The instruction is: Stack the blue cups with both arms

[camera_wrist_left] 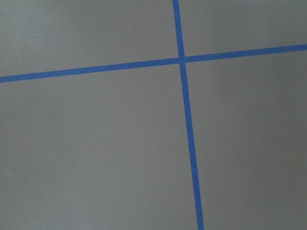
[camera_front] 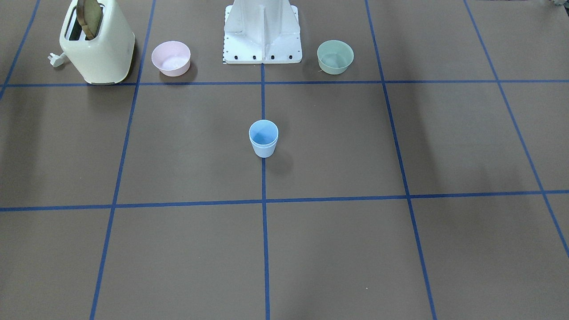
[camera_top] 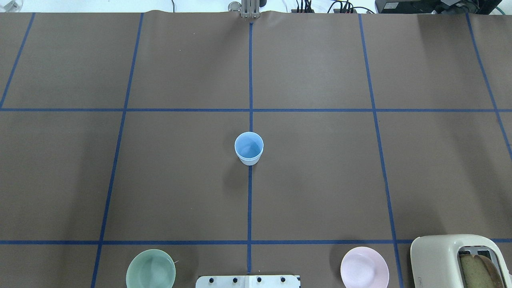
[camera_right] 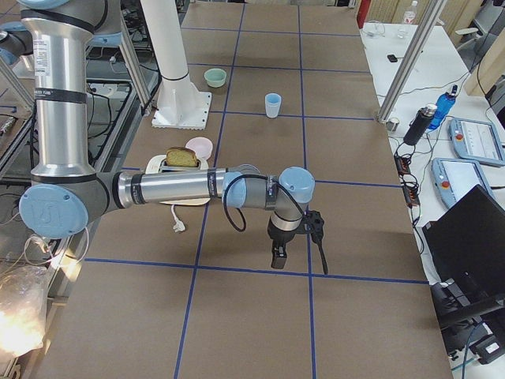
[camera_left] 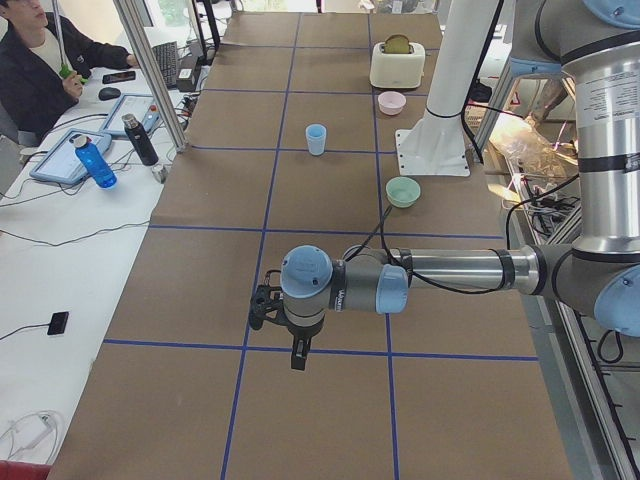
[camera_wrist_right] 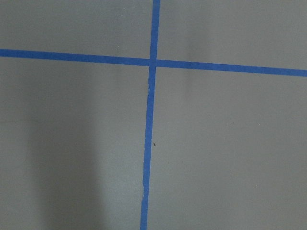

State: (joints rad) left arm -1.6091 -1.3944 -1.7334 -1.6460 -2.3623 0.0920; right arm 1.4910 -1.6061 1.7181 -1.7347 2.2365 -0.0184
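Observation:
One pale blue cup shape stands upright on the centre tape line of the table, and it also shows in the overhead view. A second edge runs just under its top rim, as of one blue cup nested in the other; no separate second cup shows. My left gripper hangs over the table far from the cup, toward the left end. My right gripper hangs far from it, toward the right end. Both show only in the side views, so I cannot tell if they are open or shut. Both wrist views show only brown table and blue tape.
A cream toaster with a bread slice stands near the robot's base on its right. A pink bowl and a green bowl flank the white base mount. An operator sits at a desk beyond the table.

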